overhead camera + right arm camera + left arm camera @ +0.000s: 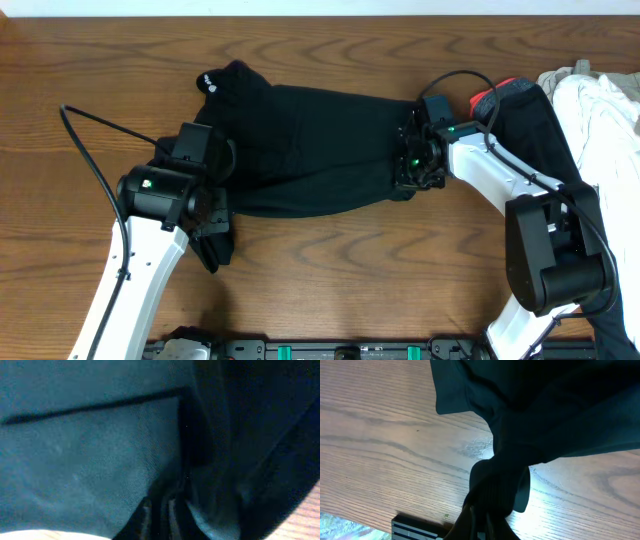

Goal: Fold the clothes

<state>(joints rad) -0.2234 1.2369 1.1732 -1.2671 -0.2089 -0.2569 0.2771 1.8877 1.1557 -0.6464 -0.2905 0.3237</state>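
A black T-shirt (pixel 300 150) lies crumpled across the middle of the table, its small white neck logo (pixel 207 80) at the far left. My left gripper (pixel 212 215) is at the shirt's lower left corner, shut on a bunched twist of the fabric. In the left wrist view the cloth (pixel 560 410) rises from the left gripper (pixel 482 520) off the wood. My right gripper (pixel 408 172) is at the shirt's right edge. In the right wrist view the right gripper (pixel 161 515) has its jaws almost together, buried in the dark fabric (pixel 90 460).
A pile of other clothes sits at the right edge: a white garment (pixel 600 110) and a black one (pixel 525 115) with a red edge (pixel 484 100), partly under the right arm. Bare wooden table (pixel 350 270) lies in front; a black rail (pixel 350 350) runs along the near edge.
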